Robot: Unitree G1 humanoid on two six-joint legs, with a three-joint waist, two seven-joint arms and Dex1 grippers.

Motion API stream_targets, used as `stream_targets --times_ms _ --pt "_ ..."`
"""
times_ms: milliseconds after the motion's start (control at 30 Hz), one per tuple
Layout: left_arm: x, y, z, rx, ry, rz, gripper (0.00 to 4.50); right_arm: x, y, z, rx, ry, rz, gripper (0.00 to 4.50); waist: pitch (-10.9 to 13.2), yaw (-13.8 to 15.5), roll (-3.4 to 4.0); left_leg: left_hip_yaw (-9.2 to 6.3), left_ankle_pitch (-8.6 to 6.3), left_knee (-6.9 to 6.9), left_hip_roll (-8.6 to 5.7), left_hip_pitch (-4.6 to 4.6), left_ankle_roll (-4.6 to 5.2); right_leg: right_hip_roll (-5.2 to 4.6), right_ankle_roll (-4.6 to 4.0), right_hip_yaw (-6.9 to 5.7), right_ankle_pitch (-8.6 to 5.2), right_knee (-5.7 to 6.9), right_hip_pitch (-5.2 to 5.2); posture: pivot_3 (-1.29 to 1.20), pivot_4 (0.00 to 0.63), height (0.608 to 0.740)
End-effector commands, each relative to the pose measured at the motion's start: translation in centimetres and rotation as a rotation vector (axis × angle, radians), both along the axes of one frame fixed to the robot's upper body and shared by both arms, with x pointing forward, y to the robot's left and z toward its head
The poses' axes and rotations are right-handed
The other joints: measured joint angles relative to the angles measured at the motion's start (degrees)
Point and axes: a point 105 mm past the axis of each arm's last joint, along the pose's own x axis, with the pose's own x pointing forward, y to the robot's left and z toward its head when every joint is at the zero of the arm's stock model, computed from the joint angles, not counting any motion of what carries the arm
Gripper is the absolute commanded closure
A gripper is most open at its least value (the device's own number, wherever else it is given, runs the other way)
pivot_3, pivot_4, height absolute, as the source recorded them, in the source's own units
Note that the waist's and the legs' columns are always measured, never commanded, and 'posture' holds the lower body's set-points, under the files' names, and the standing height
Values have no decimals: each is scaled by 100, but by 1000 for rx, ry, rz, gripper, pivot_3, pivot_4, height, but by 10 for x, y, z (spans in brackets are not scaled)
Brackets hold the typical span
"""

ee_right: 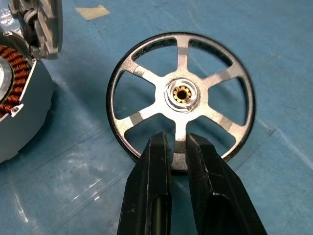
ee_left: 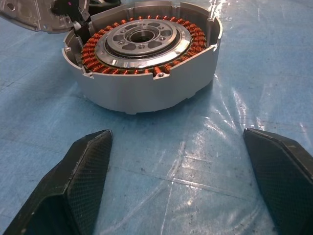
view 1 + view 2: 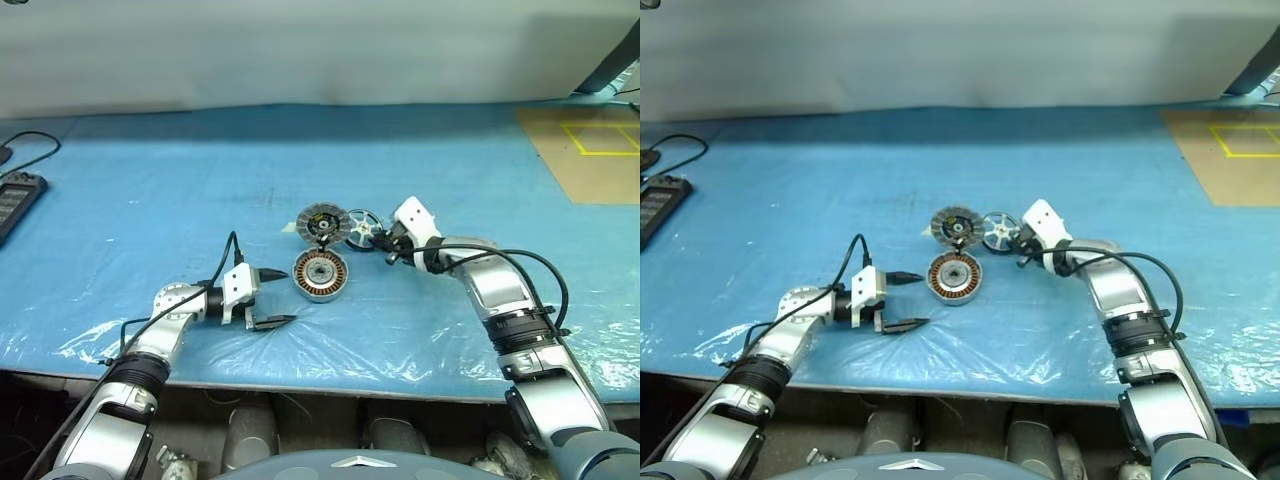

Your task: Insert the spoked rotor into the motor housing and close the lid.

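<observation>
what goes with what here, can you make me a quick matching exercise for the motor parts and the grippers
Things:
1. spoked rotor
2. motor housing
3. lid
4. left gripper

States:
a. copper windings showing, nothing inserted
b. fingers spread wide, holding nothing
c. pinched at the rim by the right gripper
d. swung open beside the housing

Pairs: 1-c, 2-a, 3-d, 4-b
</observation>
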Motion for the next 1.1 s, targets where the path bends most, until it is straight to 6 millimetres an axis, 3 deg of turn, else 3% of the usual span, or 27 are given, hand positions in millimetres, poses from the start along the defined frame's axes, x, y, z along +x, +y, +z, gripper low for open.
stream_targets --times_ms 33,233,333,500,800,1100 --pt "-12 17 -41 124 137 62 0 -2 4 3 4 -11 20 3893 1 1 -1 0 0 0 0 0 0 1 0 -2 0 0 1 0 150 740" --pt "-12 15 -40 123 133 60 0 2 -1 -2 -24 -10 -5 3893 1 1 -2 0 0 0 0 -2 0 1 0 -3 0 0 0 0 150 740" --pt "-11 13 -39 120 129 58 0 3 -4 -1 -22 -10 -18 4468 1 1 -2 0 0 0 0 -1 0 0 0 -2 0 0 1 0 150 740" --pt "-12 9 -37 111 130 51 0 4 -18 10 11 -39 -54 4468 1 5 -2 0 0 0 0 -5 0 0 0 -3 0 -1 0 0 150 740" --pt "-8 5 -29 60 115 37 0 -18 -51 24 99 -54 -57 4468 3 34 -3 1 12 5 -3 -23 10 -3 -3 -5 1 -7 -1 0 150 740" --pt "-3 -3 -12 -8 74 20 0 -71 -12 34 233 -5 264 4468 7 37 -8 1 11 8 -1 -27 19 0 20 -5 -11 -10 -5 0 150 740"
